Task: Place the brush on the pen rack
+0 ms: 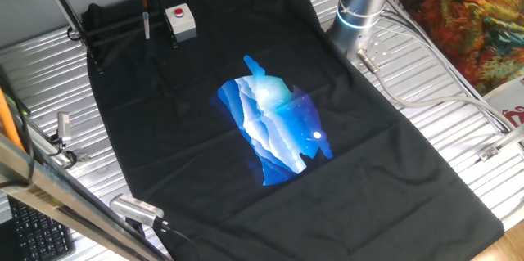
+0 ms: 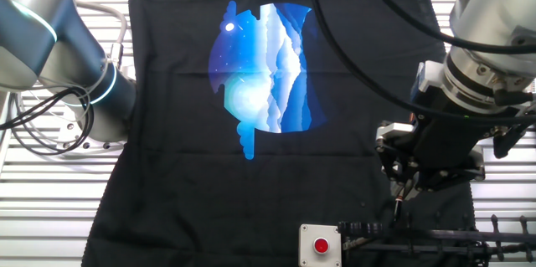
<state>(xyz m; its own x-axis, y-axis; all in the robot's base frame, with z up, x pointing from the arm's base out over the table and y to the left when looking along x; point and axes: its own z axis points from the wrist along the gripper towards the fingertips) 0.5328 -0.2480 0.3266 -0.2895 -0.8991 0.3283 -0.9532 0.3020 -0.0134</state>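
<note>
Brush, thin, orange-red handle with silver-grey end [image 1: 146, 7]: hangs near-vertical just above the bar of the black rod-frame pen rack [image 1: 82, 15], tip down, presumably lined up for lowering onto the rack. Grey box with red button [image 1: 180, 19] sits just beside the rack on the black-cloth bench [image 1: 205, 171]. Black two-finger hand [image 2: 400, 185] pinches the brush above the rack; release not yet made.

Black cloth [image 1: 205, 155] with blue print [image 1: 274, 122]; grey button box [image 1: 180, 20].
</note>
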